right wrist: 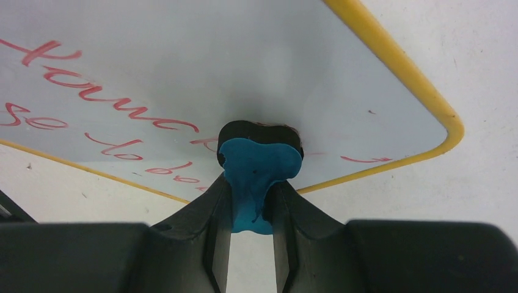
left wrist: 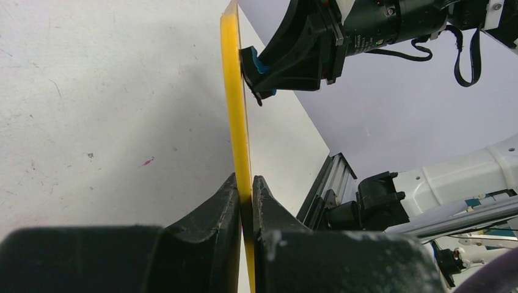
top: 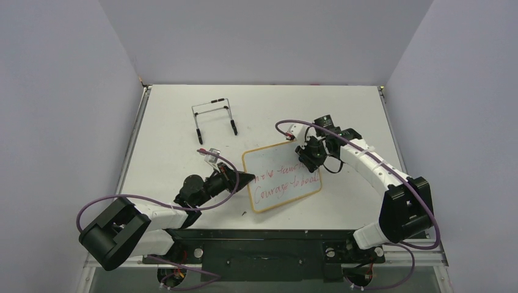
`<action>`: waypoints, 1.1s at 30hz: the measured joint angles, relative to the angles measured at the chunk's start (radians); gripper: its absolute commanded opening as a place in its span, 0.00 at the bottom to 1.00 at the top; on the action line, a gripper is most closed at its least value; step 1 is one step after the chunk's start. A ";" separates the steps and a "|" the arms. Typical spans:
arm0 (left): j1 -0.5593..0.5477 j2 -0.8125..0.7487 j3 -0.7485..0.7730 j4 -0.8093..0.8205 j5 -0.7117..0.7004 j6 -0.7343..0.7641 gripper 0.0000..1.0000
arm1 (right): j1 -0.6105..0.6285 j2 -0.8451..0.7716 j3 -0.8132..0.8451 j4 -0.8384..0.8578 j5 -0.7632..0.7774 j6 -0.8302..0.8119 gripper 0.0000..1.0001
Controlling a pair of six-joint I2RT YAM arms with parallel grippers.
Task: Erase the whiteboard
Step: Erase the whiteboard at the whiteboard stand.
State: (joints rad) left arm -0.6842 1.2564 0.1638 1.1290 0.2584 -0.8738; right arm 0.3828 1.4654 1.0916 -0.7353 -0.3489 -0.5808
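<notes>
One whiteboard (top: 282, 177) sat mid-frame, its left edge clamped in the left gripper (top: 247, 179); the right gripper (top: 303, 160) pinched one blue eraser (right wrist: 256, 168) against its right side; one wire stand (top: 214, 117) stood well apart above

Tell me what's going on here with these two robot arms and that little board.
The left pincer is clamped on the edge of the whiteboard, steadying it. The right pincer grips a blue eraser and presses it against the board's writing face. Red handwriting covers much of the board, so the erasing is not finished.
</notes>
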 measured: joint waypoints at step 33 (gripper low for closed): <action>0.005 0.002 -0.003 0.013 -0.011 0.023 0.00 | -0.048 -0.002 -0.014 0.023 0.065 0.071 0.00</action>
State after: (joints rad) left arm -0.6788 1.2579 0.1608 1.1416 0.2474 -0.8505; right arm 0.3344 1.4639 1.0771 -0.7124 -0.2836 -0.5102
